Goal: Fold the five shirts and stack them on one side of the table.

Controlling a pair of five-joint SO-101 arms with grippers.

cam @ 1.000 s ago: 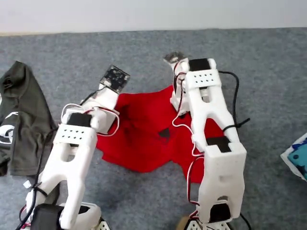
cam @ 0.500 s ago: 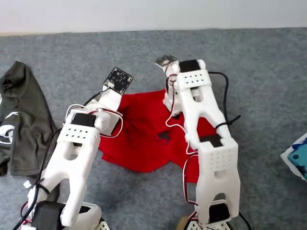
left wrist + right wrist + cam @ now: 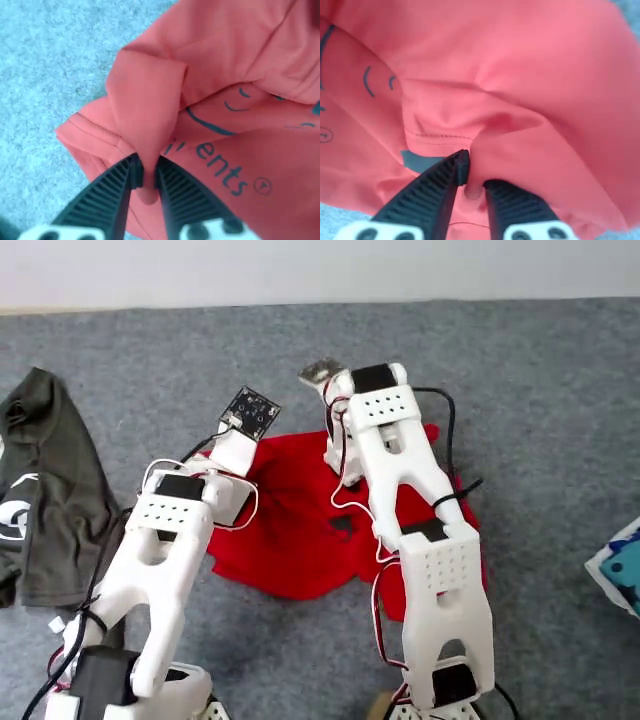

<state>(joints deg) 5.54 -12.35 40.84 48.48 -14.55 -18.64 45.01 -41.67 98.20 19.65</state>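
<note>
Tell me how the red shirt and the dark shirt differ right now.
The red shirt lies in the middle; the dark shirt lies off to one side. The left gripper and right gripper each pinch the red shirt; no gripper holds the dark shirt. Both are rumpled, not folded.

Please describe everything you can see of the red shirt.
The red shirt is soft cloth with dark print and a stitched hem. It lies crumpled on the grey table, beneath both arms. The left pincer and the right pincer are each shut on a fold of it.
</note>
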